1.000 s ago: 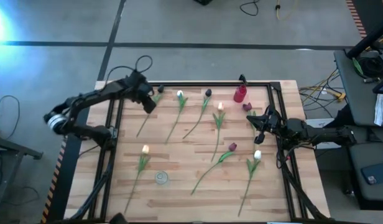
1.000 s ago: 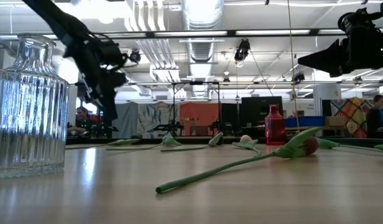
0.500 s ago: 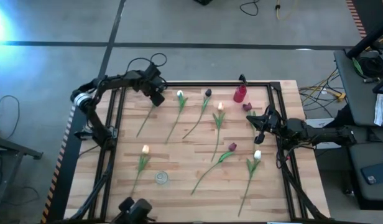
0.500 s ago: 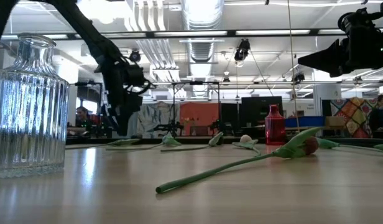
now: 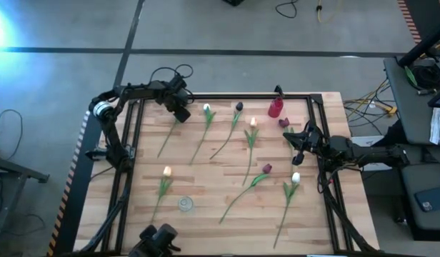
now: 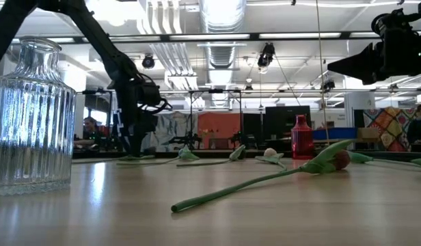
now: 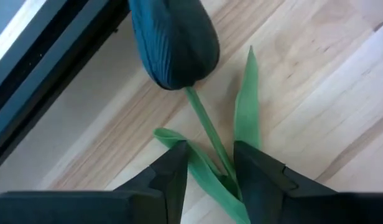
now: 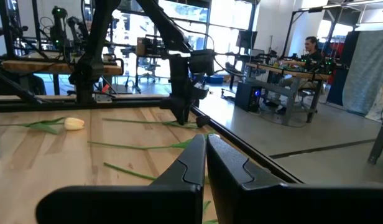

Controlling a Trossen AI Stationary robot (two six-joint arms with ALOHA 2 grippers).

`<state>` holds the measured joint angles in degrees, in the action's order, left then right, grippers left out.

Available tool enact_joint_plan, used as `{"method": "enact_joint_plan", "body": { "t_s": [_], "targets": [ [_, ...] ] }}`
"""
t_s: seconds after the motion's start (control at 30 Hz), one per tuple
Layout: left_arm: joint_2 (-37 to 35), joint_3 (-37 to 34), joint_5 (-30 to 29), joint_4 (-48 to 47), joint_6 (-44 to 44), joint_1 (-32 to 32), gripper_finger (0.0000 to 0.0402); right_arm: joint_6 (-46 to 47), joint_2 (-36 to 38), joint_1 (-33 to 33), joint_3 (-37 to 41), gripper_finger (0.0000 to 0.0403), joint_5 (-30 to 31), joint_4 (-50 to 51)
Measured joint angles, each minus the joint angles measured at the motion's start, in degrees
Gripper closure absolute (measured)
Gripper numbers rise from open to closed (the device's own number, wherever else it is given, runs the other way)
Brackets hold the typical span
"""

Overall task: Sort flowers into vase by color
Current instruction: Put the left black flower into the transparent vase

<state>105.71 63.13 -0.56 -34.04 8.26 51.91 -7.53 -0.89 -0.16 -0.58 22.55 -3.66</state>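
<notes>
My left gripper (image 7: 210, 152) is open at the table's far left corner (image 5: 180, 112), low over a dark tulip. Its fingers stand on either side of the green stem (image 7: 207, 127), just below the dark head (image 7: 173, 43), which lies toward the table's black frame. My right gripper (image 8: 205, 155) is shut, holds nothing and hovers over the table's right side (image 5: 300, 140). Several other tulips lie flat on the wood: a white one (image 5: 206, 108), a dark one (image 5: 239, 107), a peach one (image 5: 253, 122), a maroon one (image 5: 266, 169). My left gripper comes down on the dark tulip from above, its fingers across the stem among the leaves (image 7: 246, 99). One fingertip (image 7: 176, 165) overlaps a leaf; I cannot tell whether it touches. The tulip lies flat on the table.
A red vase (image 5: 276, 107) stands at the far edge, with a maroon tulip (image 5: 283, 123) beside it. A clear ribbed glass vase (image 6: 33, 116) stands near the near edge (image 5: 185, 205). Cream (image 5: 167, 171) and white (image 5: 296, 178) tulips lie nearer. A black frame (image 5: 134, 121) borders the table.
My left gripper has moved toward the table's far edge and right, then come down onto the dark tulip at the far left corner. The right arm and the flowers have stayed where they were.
</notes>
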Motion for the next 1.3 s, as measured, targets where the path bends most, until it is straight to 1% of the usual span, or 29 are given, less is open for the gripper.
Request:
{"method": "enact_joint_plan", "body": {
  "t_s": [0.1, 0.2, 0.27, 0.37, 0.47, 0.5, 0.63, 0.8, 0.93, 1.03, 1.17, 1.3],
  "targets": [
    [-0.34, -0.04, -0.44, -0.10, 1.45, -0.05, 0.0324, 0.00, -0.01, 0.01, -0.02, 0.0394, 0.00, 0.00],
    [-1.53, -0.15, -0.36, -0.51, 2.18, -0.03, 0.0378, 0.00, -0.01, 0.01, -0.02, 0.0394, 0.00, 0.00],
    [-2.76, -0.36, -0.07, -0.35, 2.15, -0.10, 0.0393, 0.00, -0.02, 0.00, -0.02, 0.0394, 0.00, 0.00],
    [-6.13, -1.46, 0.03, 0.32, 2.17, -0.62, 0.0397, 0.00, -0.02, 0.00, -0.02, 0.0394, 0.00, 0.00],
    [-11.90, -3.62, 0.43, 4.75, 0.87, -1.70, 0.0400, 0.00, -0.01, 0.02, -0.02, 0.0394, 0.00, 0.00],
    [-14.18, -4.70, 1.40, 6.82, 0.12, -2.21, 0.0400, 0.00, -0.01, 0.00, -0.02, 0.0394, 0.00, 0.00],
    [-24.24, -10.71, 5.93, 16.89, -3.73, -5.16, 0.0401, 0.00, -0.02, 0.00, -0.02, 0.0394, 0.00, 0.00],
    [-36.91, -20.00, 6.34, 31.38, -8.69, -10.55, 0.0401, 0.00, 0.00, 0.02, -0.01, 0.0394, 0.00, 0.00],
    [-45.09, -26.25, 7.37, 43.33, -13.54, -15.88, 0.0401, 0.00, 0.00, 0.02, 0.00, 0.0394, 0.00, 0.00],
    [-49.59, -29.14, 7.37, 48.43, -15.75, -19.87, 0.0401, 0.00, -0.02, 0.00, -0.02, 0.0394, 0.00, 0.00],
    [-53.74, -31.48, 7.28, 53.31, -15.56, -25.33, 0.0401, 0.00, -0.01, 0.00, -0.02, 0.0394, 0.00, 0.00],
    [-55.82, -32.20, 6.17, 54.83, -14.58, -30.18, 0.0401, 0.00, -0.02, 0.02, -0.02, 0.0394, 0.00, 0.00]
  ]
}}
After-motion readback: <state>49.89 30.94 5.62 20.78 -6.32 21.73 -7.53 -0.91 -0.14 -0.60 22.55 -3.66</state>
